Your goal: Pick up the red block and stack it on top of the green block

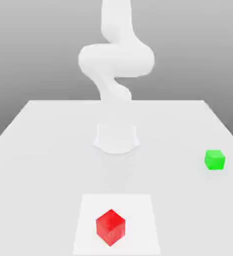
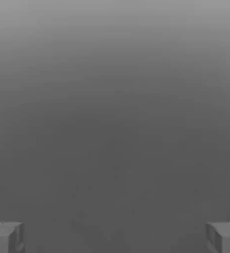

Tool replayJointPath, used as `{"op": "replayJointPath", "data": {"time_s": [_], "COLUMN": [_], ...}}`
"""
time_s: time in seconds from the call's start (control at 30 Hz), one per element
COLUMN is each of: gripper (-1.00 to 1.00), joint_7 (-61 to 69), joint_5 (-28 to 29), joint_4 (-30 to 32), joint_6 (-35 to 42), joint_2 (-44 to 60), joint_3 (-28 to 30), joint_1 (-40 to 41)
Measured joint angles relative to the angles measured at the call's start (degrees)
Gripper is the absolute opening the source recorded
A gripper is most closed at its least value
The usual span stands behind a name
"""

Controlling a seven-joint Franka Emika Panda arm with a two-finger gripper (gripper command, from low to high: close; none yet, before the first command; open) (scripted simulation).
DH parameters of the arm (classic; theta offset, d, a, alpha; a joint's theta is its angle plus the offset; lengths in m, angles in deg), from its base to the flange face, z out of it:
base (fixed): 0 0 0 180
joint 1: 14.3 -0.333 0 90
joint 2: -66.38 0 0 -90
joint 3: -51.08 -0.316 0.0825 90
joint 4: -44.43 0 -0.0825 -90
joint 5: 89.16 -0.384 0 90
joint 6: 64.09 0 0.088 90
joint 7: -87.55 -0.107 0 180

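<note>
The small, glossy red cube [image 1: 110, 228], at the exterior view's lower centre, looks light, rigid and perhaps slick, so the empty, wide-spread fingers [image 2: 115, 238] should take opposite side faces.

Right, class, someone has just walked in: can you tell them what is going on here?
A white robot arm stands at a pale table, and nothing is being handled at this moment. Its hand is open, with nothing between the fingers. The red block rests on a white square patch of the table, turned so that a corner faces the camera. The green block sits apart, toward the exterior view's right. The stacking is not yet done.
</note>
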Motion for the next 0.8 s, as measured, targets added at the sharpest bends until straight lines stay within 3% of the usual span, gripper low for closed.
{"op": "replayJointPath", "data": {"time_s": [0.4, 0.8], "gripper": [0.00, 0.00], "joint_7": [24.96, 44.31], "joint_5": [-5.10, -4.73], "joint_4": [7.51, 14.24], "joint_6": [-11.07, -22.92], "joint_2": [25.42, 49.63], "joint_3": [8.70, 9.70], "joint_1": [-8.53, -8.95]}}
